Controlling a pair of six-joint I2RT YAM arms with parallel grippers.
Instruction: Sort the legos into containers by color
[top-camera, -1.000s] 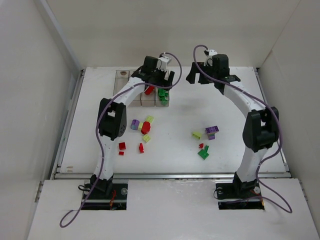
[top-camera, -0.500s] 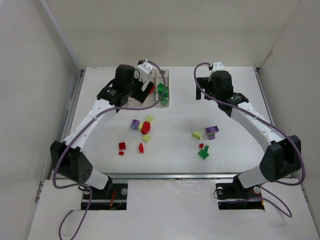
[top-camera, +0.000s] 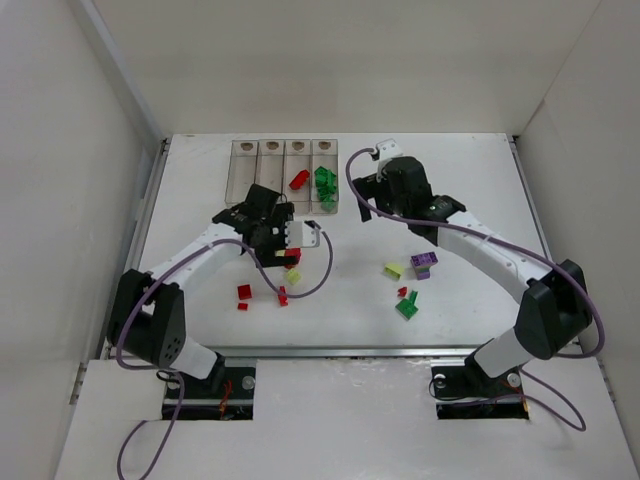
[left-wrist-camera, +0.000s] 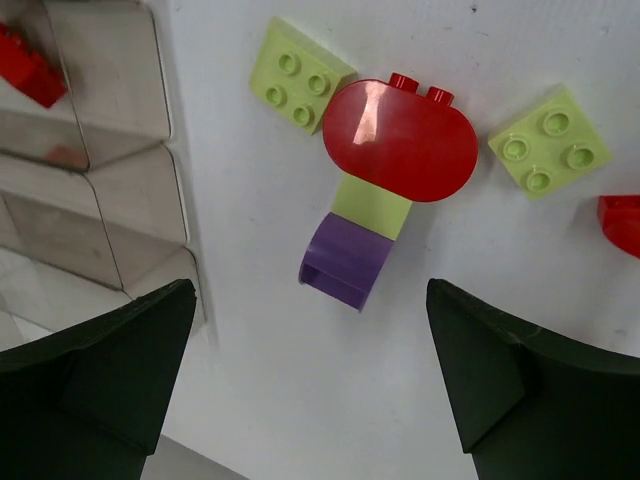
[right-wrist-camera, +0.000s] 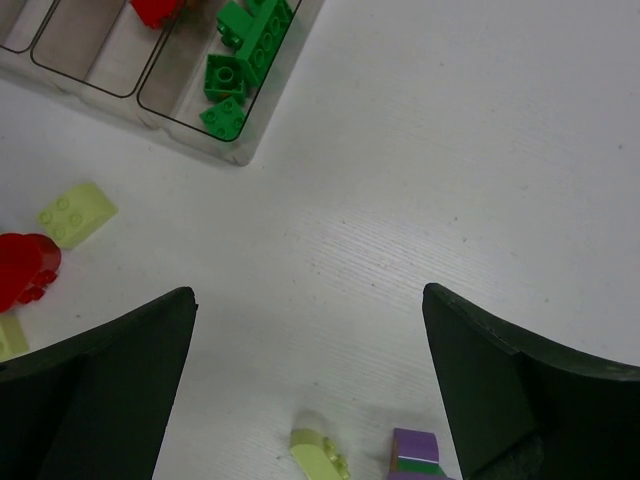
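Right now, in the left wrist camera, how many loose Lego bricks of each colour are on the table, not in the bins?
Red Lego bricks: 2
Yellow-green Lego bricks: 3
Purple Lego bricks: 1
Total: 6

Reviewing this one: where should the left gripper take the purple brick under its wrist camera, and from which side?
Take the purple brick across its two bare sides, coming from straight above. Its far end meets the yellow-green piece that lies partly under the red oval brick, so that end is blocked. The left gripper is open and flanks it, though slightly skewed to it.
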